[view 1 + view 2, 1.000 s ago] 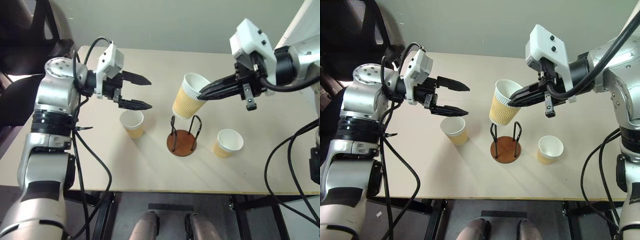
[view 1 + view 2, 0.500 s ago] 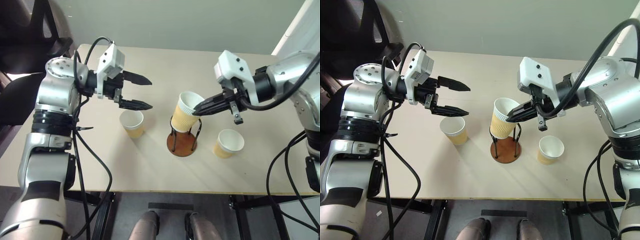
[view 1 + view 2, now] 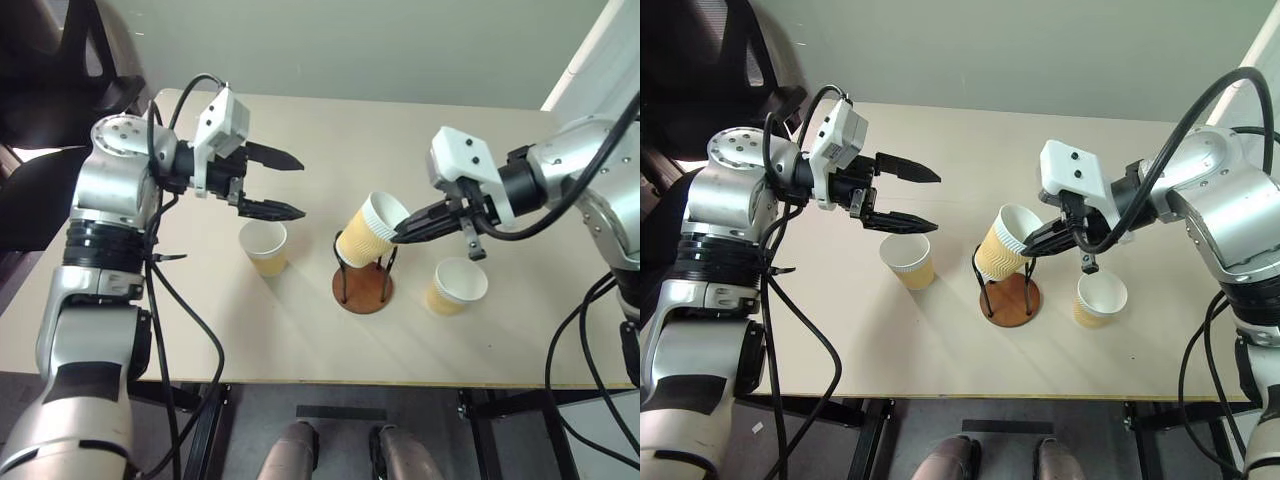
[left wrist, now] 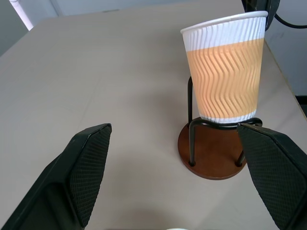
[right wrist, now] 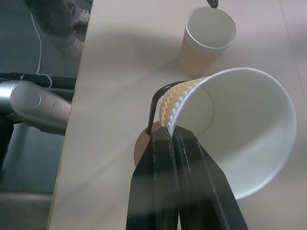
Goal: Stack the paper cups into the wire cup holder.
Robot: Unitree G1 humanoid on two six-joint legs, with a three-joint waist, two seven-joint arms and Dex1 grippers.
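1. Table point(image 3: 300, 340): light beige top, plain, fills the middle of the scene; dark metal legs under the near edge.
2. Wall point(image 3: 380, 45): pale grey-green, behind the table's far edge.
3. Chair point(image 3: 60, 60): black, at far left beside the table's corner.
4. Floor point(image 3: 330, 430): dark grey, below the near edge.
5. White panel point(image 3: 590, 60): slanted, far right corner.
6. Cable point(image 5: 36, 36): thin, white, lying on the floor off the table's edge, seen from the right wrist.

jaws pinching tilted cup point(image 5: 240, 143) rim, wire holder point(image 5: 156, 103)
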